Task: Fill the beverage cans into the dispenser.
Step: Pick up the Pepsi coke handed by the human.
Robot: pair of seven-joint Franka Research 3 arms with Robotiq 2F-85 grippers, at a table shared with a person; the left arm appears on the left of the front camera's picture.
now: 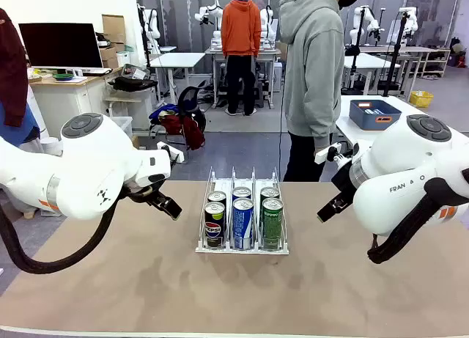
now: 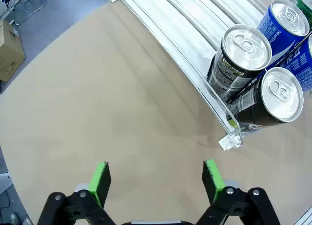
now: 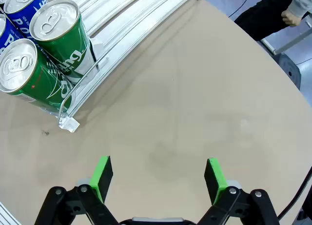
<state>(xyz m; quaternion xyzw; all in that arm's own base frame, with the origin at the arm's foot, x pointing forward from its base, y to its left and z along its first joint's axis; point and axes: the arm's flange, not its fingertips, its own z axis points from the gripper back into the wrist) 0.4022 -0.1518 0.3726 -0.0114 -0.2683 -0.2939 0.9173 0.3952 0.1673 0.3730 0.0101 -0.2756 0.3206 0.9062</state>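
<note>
Your left gripper (image 2: 156,169) and right gripper (image 3: 158,166) hang wide open, empty, flanking the dispenser (image 1: 242,249) whose near end holds six beverage cans (image 1: 242,224): stiff, slick, probably weighty, so grip one around its middle.

Bare table (image 1: 110,279) L & R of dispenser (image 1: 221,185); cans (image 1: 242,222) at near end, far lanes free.

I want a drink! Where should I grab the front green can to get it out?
Probably from above: pinch the front green can around its upper part, just below the silver top. It stands upright, dividers of the dispenser flank its sides, and a second green can stands behind.
</note>
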